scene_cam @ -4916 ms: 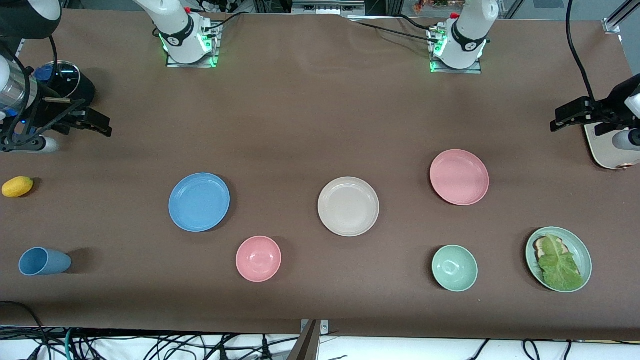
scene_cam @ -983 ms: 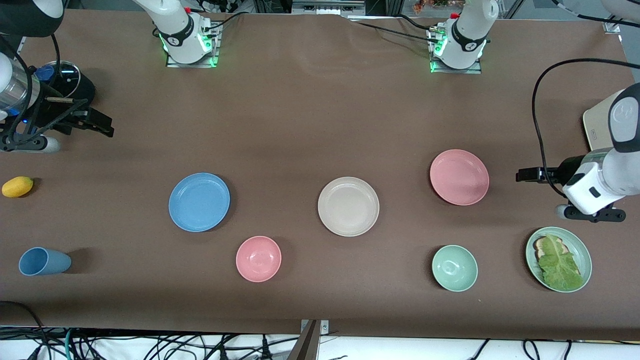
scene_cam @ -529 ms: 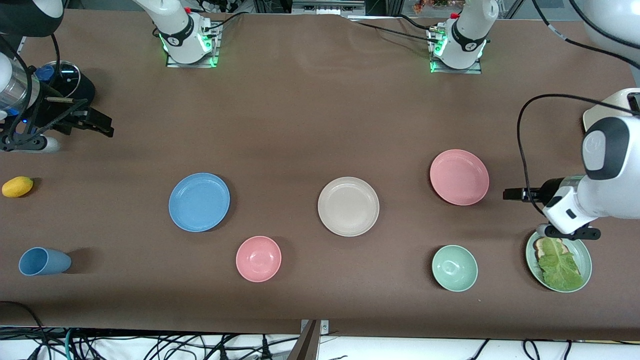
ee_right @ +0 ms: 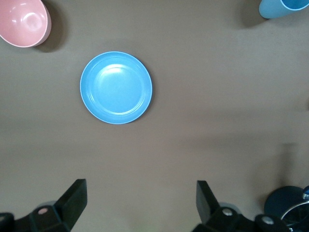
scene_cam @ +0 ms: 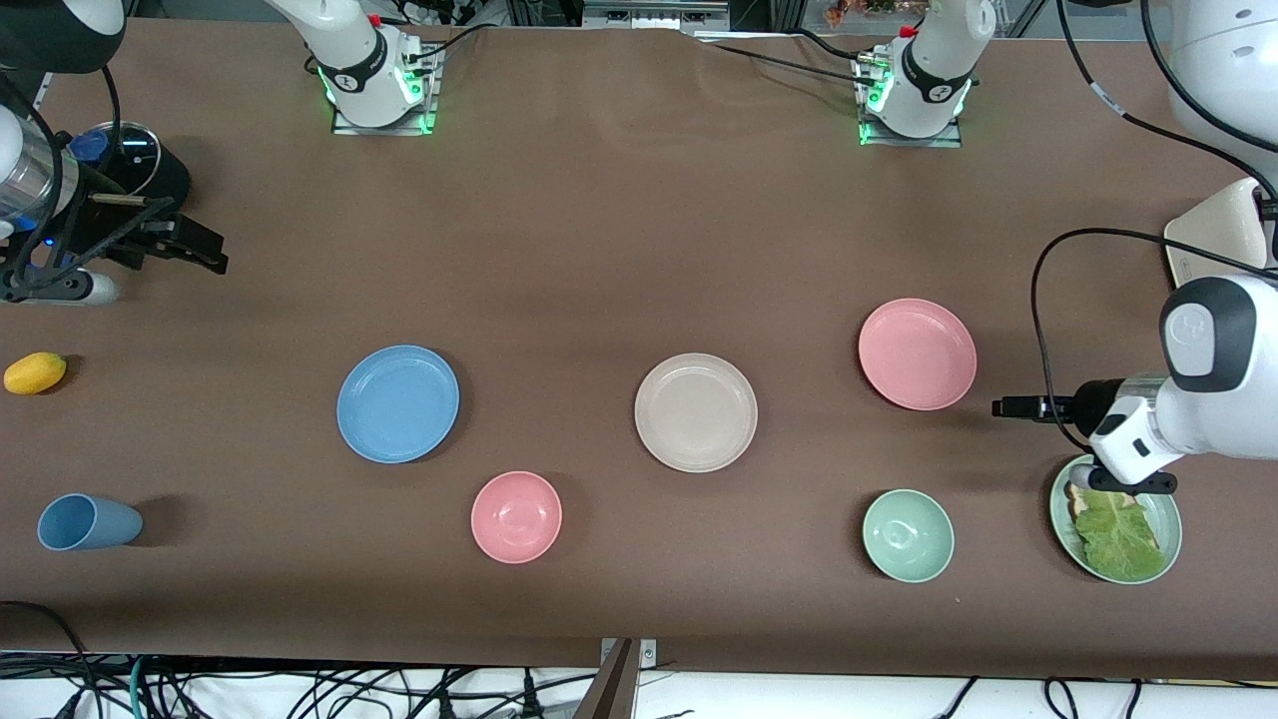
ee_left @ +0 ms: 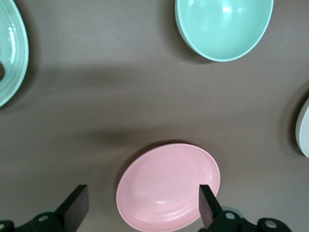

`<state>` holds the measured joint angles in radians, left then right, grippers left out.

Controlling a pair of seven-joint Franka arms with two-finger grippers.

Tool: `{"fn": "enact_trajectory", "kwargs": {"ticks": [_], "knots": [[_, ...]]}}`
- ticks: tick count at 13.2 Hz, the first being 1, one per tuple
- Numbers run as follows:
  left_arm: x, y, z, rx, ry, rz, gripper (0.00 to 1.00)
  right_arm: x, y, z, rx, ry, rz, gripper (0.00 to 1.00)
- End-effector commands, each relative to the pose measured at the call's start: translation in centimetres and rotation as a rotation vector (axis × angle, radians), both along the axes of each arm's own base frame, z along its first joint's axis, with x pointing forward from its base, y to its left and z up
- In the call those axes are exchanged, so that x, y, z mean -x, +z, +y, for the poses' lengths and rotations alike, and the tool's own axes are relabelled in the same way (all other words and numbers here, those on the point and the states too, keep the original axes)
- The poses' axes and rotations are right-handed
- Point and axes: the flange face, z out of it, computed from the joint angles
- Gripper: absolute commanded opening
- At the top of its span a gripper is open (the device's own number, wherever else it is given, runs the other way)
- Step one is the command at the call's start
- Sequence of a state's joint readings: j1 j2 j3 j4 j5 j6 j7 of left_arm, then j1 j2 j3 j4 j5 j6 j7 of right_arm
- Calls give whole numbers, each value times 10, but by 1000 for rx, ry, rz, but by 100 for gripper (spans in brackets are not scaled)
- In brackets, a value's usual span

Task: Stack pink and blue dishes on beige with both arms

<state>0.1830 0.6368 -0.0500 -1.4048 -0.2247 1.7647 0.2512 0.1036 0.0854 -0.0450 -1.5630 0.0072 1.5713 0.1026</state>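
The pale pink plate (scene_cam: 917,354) lies toward the left arm's end of the table, the beige plate (scene_cam: 696,411) in the middle, and the sky blue plate (scene_cam: 397,403) toward the right arm's end. My left gripper (scene_cam: 1008,406) hangs open just beside the pink plate's rim, on the side toward the left arm's end. In the left wrist view the pink plate (ee_left: 168,186) sits between and ahead of the left gripper (ee_left: 142,208). My right gripper (scene_cam: 212,253) waits open at the right arm's end. The right wrist view has the blue plate (ee_right: 116,87) well ahead of the right gripper (ee_right: 140,203).
A pink bowl (scene_cam: 516,516) and a mint bowl (scene_cam: 908,534) sit nearer the camera than the plates. A mint plate (scene_cam: 1064,519) holding lettuce lies under the left wrist. A blue cup (scene_cam: 88,521), a lemon (scene_cam: 35,372) and a black stand (scene_cam: 150,170) occupy the right arm's end.
The left arm has swung in from the table's end and come down, bringing its open gripper close beside the pink plate. The right arm and all dishes have stayed put.
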Motion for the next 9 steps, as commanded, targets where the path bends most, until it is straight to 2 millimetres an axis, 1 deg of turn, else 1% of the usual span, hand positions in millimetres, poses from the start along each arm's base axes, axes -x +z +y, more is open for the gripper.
{"fn": "enact_trajectory", "kwargs": {"ticks": [1, 2, 3, 4, 6, 8, 9], "knots": [[9, -24, 17, 77, -13, -12, 100, -3, 5, -5, -21, -19, -7, 100], [10, -29, 17, 93, -21, -10, 100, -3, 6, -5, -22, -17, -8, 100], [15, -38, 25, 97, -24, -16, 100, -3, 6, -5, -22, -17, -8, 100], [20, -49, 25, 95, -38, -34, 100, -3, 6, -5, -22, -16, -8, 100], [32, -60, 23, 108, -39, -60, 100, -3, 5, -5, -22, -16, -7, 100], [49, -66, 24, 87, -41, -96, 100, -3, 5, -5, -21, -20, -5, 100], [58, -73, 24, 88, -46, -115, 100, -3, 5, -5, -22, -14, -5, 100]]}}
